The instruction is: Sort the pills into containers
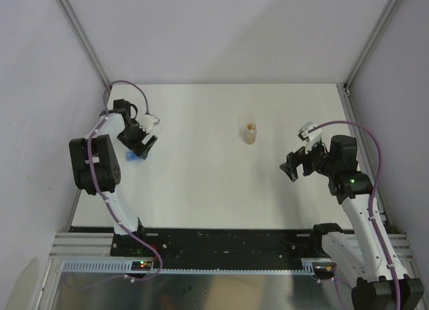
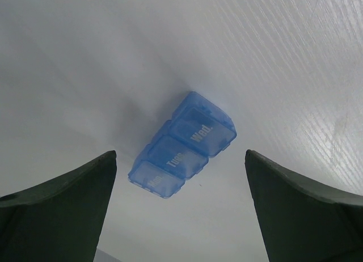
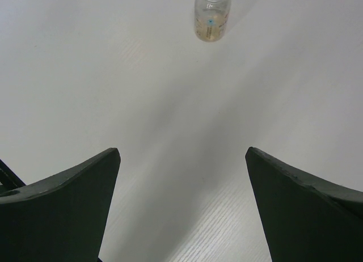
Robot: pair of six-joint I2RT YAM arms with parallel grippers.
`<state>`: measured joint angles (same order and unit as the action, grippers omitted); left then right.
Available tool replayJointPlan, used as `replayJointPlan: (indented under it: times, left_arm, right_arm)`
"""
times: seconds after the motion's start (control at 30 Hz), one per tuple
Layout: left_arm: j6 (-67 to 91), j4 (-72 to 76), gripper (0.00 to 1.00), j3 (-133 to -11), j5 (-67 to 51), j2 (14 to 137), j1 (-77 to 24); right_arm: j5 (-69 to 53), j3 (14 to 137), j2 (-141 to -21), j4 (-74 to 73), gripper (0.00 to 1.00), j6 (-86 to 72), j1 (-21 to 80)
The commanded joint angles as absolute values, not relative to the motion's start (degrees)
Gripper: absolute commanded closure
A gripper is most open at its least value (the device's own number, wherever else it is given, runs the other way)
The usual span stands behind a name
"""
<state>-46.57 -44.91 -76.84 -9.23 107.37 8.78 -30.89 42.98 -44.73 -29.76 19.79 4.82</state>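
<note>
Left arm folds over the containers, jaws spread wide.

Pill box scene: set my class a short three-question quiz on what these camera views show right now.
1. True or false: the left claw is shut on the blue box.
2. How many joined compartments does the box have? A two, B three, C seven.
3. Fill in: the vial stands on the table ahead of the open ___ claw.

Key: 1 false, since the left claw is open and apart from the box; 2 B; 3 right claw.
</note>
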Motion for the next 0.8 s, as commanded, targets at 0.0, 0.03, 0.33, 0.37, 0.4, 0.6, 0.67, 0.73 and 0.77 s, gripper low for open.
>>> replayJointPlan:
  times: [0.0,0.03,0.33,0.37,0.4,0.6,0.67,0.73,0.77]
  left_arm:
    - [-51.67,-49.96,0.04,-80.10,-8.96,108.86,8.80]
    - [-52.11,-50.65,0.05,-80.43,-8.79,109.27,8.62]
    - [-54.79,-56.01,0.10,-84.28,-7.64,112.47,5.89]
    - [-54.91,-56.52,0.10,-84.59,-7.07,113.01,5.54]
    - [-55.09,-57.00,0.12,-84.92,-6.66,113.55,5.10]
    - [-55.05,-58.12,0.20,-86.13,-4.74,115.42,3.88]
    - [-54.83,-58.17,0.23,-86.22,-3.98,115.65,3.56]
    - [-54.60,-58.07,0.26,-86.20,-3.24,115.92,3.37]
    - [-54.41,-58.04,0.28,-86.21,-3.02,116.01,3.27]
  right_arm:
    - [-31.10,43.76,-44.92,-29.57,0.00,20.43,5.00]
    - [-31.02,43.77,-44.92,-29.59,0.00,20.41,4.96]
    - [-30.39,43.74,-44.82,-29.52,0.00,20.25,4.56]
    - [-30.40,43.76,-44.82,-29.53,0.00,20.28,4.48]
    - [-30.45,43.76,-44.82,-29.57,0.00,20.29,4.44]
    - [-30.37,43.77,-44.74,-29.40,0.00,20.22,4.13]
    - [-30.38,43.77,-44.74,-29.48,0.00,20.19,4.06]
    - [-30.42,43.70,-44.74,-29.41,0.00,20.19,4.11]
    - [-30.42,43.74,-44.74,-29.34,0.00,20.16,4.08]
